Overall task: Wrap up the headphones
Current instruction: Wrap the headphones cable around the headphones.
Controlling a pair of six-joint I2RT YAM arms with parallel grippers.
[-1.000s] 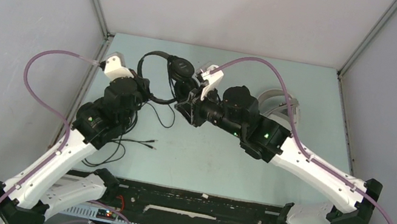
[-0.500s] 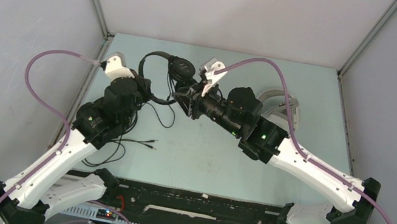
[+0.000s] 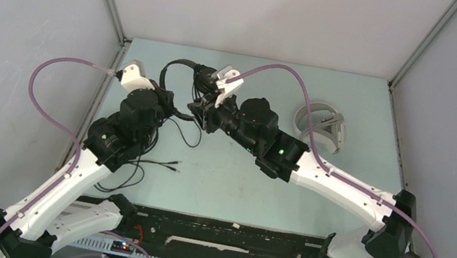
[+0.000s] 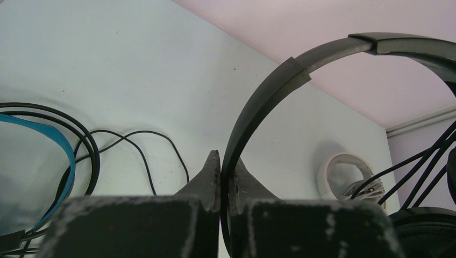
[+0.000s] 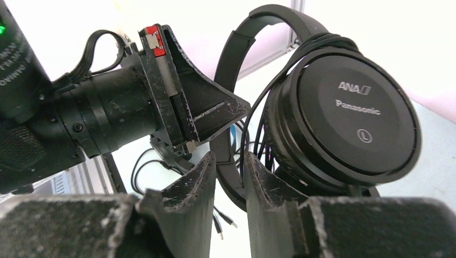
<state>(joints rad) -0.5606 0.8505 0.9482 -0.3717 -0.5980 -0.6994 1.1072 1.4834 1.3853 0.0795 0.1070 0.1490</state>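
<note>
Left wrist: left end effector (image 4: pixel 221 157) pinches slim black headphones' (image 4: pixel 253 110) headband (image 4: pixel 322 51); right end effector's (image 5: pixel 230 161) grip unclear.

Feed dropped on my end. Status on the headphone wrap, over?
Left gripper shut on headband of black headset. Right gripper slightly open beside its earcup, cable looped there. White headset lies apart; grippers crowd each other.

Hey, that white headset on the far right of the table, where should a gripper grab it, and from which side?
Probably the bare middle of the headband of the white headset, coming down from above with the jaws across the band. The band shows as a thin open arc clear of both arms, while its pale cable looks bunched inside by the earcups.
</note>
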